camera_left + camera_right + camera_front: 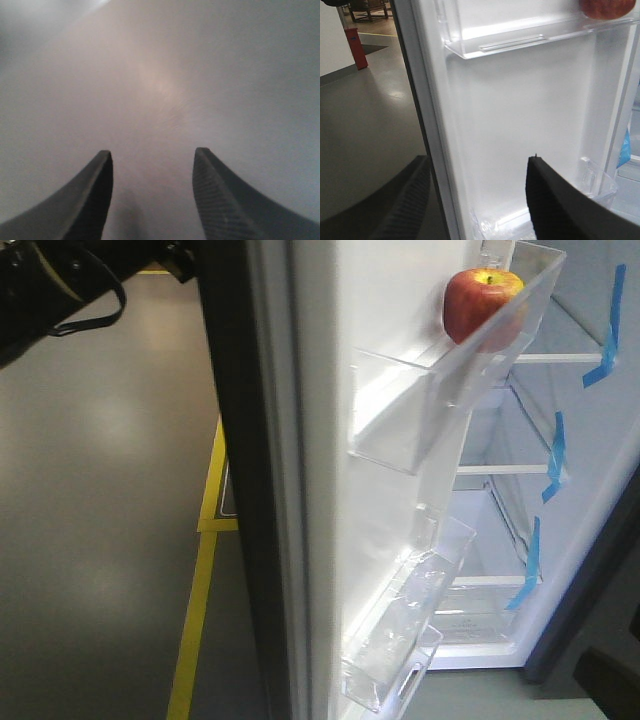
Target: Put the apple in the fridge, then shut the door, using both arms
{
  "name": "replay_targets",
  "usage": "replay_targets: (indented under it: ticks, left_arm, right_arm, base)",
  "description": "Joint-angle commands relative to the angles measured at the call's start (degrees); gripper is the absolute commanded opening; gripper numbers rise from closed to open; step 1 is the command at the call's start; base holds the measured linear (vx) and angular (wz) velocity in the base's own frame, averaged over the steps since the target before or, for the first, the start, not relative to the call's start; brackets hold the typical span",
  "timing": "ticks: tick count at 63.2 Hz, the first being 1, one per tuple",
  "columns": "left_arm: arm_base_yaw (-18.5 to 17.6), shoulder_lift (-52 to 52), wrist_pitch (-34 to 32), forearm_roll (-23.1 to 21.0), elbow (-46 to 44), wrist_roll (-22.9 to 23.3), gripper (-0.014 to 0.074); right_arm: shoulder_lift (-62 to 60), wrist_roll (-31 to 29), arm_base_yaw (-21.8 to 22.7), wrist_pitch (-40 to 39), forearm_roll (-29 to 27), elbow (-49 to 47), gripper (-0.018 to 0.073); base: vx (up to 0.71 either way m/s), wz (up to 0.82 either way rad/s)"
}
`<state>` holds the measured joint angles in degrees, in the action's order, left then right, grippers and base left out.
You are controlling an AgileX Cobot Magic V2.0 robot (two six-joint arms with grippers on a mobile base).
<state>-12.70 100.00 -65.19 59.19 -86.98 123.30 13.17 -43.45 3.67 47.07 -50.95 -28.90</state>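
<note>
Apple (483, 302) in the open door (385, 300) of the fridge (480, 530), seen from the front view. The apple, red with a yellow patch, is lodged in the upper clear bin (400, 410) on the door's white inner face, at the end of the bin nearer the fridge's interior. A second clear bin (400, 640) is mounted lower on the same face. Inside the fridge, white shelves (560, 358) and strips of blue tape (609, 325) are seen. On the outer side of the door, at upper left, a dark arm (40, 290) with a looped black cable (95, 310) is shown above a grey floor (100, 490) marked with a yellow line (195, 620).

In the left wrist view, the left hand (152, 151) is shown with its fingers (97, 200) spread apart and nothing between them. A blurred grey surface fills the view, and contact with it cannot be judged.

In the right wrist view, the right hand (479, 157) is likewise spread and grips nothing. One finger is seen against the grey floor beside the door's dark edge and the other against its white inner face. Whether either finger touches the door cannot be told. The apple (607, 7) is cut off at the upper right, in the bin (520, 37). A red object (356, 47) is seen on the floor in the far background.
</note>
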Motion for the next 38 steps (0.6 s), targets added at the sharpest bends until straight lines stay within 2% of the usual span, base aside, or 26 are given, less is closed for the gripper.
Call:
replay_targets:
  ticks: [1,5,11,26,33,38]
  left_arm:
    - [-5.96,-2.8,-10.04,2.49,-1.82,0.04,0.0365]
    - [-8.94,-2.8,-8.69,3.8,-1.82,0.04,0.0365]
    - [-11.19,-2.8,-6.23,4.75,-1.82,0.03,0.0365]
    - [-10.24,-2.8,-4.06,4.68,-1.82,-0.02,0.0365]
    - [-8.52,-2.8,-4.72,5.63,-1.82,-0.02,0.0365]
    - [-6.82,-2.8,-4.72,6.83,-1.82,-0.02,0.0365]
  right_arm:
    - [0.61,-0.14,0.21,-2.98,-2.27,-1.42,0.0422]
    - [0.61,-0.14,0.21,-2.56,-2.6,-1.42,0.0423]
    - [0.61,-0.14,0.21,-0.86,-4.26,-1.42,0.0422]
    - [0.61,-0.32,0.21,5.15,-5.02,-1.42,0.0422]
    - [0.61,-0.32,0.21,0.57,-3.0,-1.42,0.0422]
    - [1.12,-0.32,0.28,-7.9,-0.61,-1.47,0.0422]
  base:
    - [0.0,0.0]
    - [0.0,0.0]
    - [0.0,0.0]
    - [0.0,0.0]
    - [0.0,0.0]
    - [0.0,0.0]
